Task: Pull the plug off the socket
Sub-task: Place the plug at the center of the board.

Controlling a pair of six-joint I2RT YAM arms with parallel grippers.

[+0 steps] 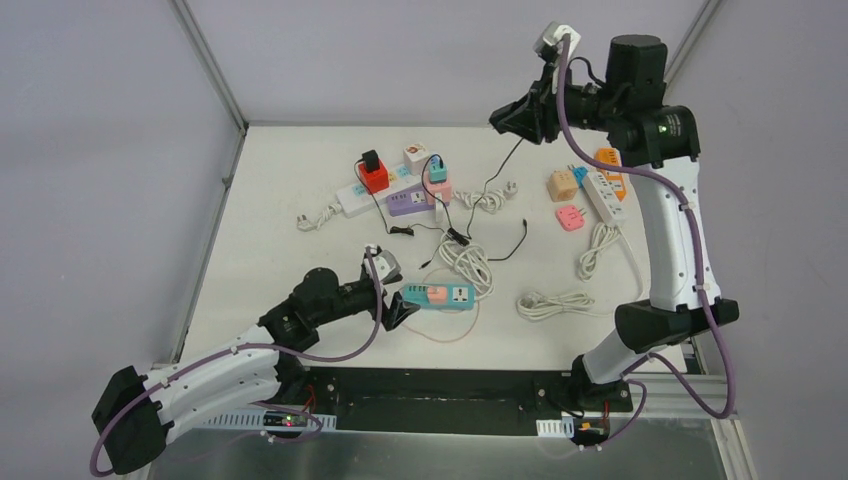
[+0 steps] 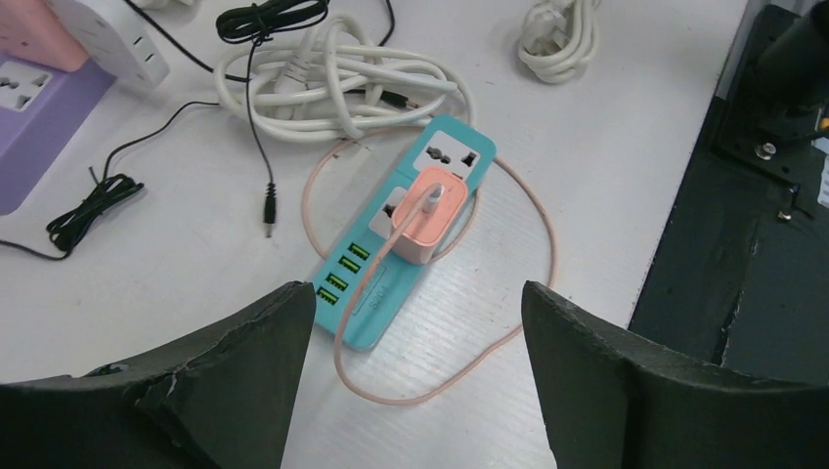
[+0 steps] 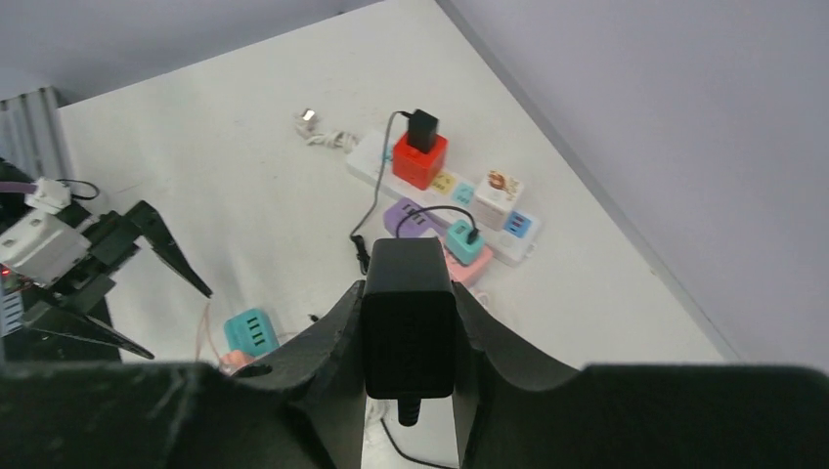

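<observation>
Now left pincer (image 2: 413, 293), jaws apart, hovers short of pink plug (image 2: 428, 215) nr tabletop's (image 2: 606, 147) near edge; right pincer (image 3: 409, 327) clamps black adapter (image 3: 409, 293) aloft.

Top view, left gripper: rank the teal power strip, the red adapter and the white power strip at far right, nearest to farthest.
From the left gripper:
1. teal power strip: directly in front of the fingers, near side.
2. red adapter: far side, left of centre.
3. white power strip: far right of the view.
</observation>
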